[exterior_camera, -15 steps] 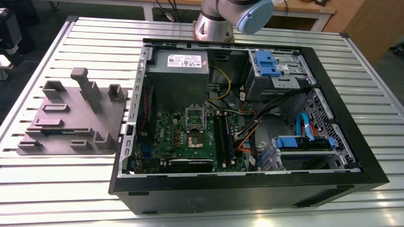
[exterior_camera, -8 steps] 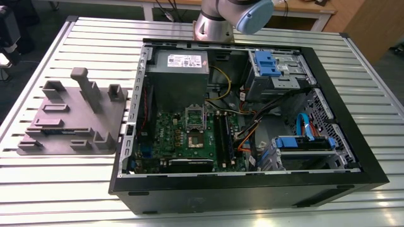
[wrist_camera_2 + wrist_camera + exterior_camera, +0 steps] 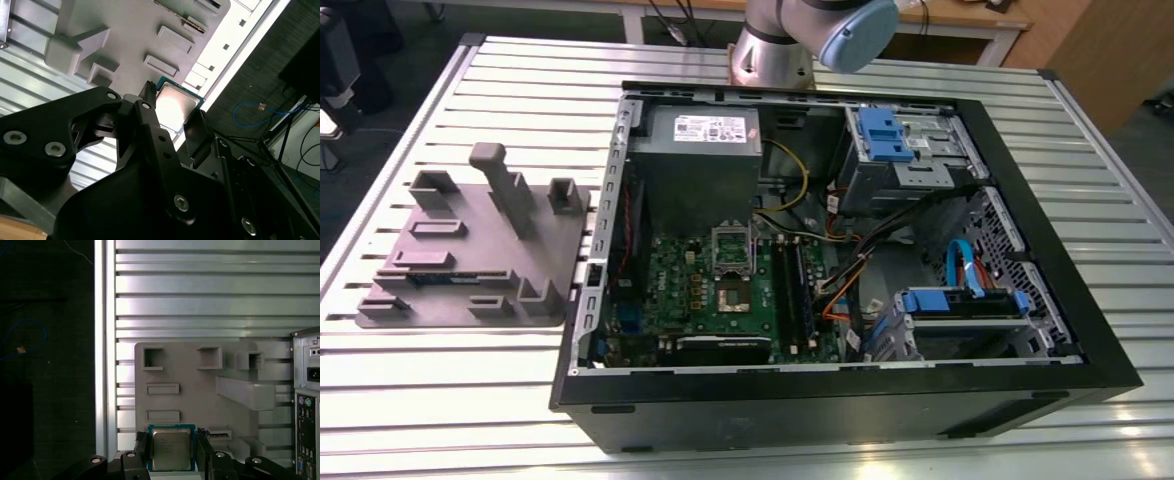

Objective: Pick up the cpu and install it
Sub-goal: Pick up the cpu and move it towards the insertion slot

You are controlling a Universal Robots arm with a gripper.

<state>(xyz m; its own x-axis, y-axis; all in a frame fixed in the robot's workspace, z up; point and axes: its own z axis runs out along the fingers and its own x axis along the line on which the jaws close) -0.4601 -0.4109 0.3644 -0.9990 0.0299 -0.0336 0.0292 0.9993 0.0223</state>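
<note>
Pinching the cpu [image 3: 171,449] between the fingers [image 3: 202,447], closed onto two opposite edges of the chip and gripping nothing else. Sitting squarely between the two fingertips in both wrist views, with the shiny metal top turned toward the first wrist camera and the green rim showing just past the metal on the free sides. Lacking any real long axis, being near enough square, so spanning the gap between the fingers as readily one way as the other. Appearing, through the glare on the lid in the second wrist view, to be seated near the fingertips rather than deep toward the palm.

Hanging clear of the gray holder tray [image 3: 200,395], well beyond the fingertips, on the slatted bench [image 3: 200,305]. Judging by the small look of the tray's pockets behind the chip, held well apart from it and not resting in any pocket.

Carrying the chip outside the open computer case [image 3: 827,410], between the fingers and above the tray. Leaving the socket [image 3: 735,292] on the green board well apart from the fingers, apparently uncovered with its frame swung up, and so judged unfilled: picked up, not yet installed.
</note>
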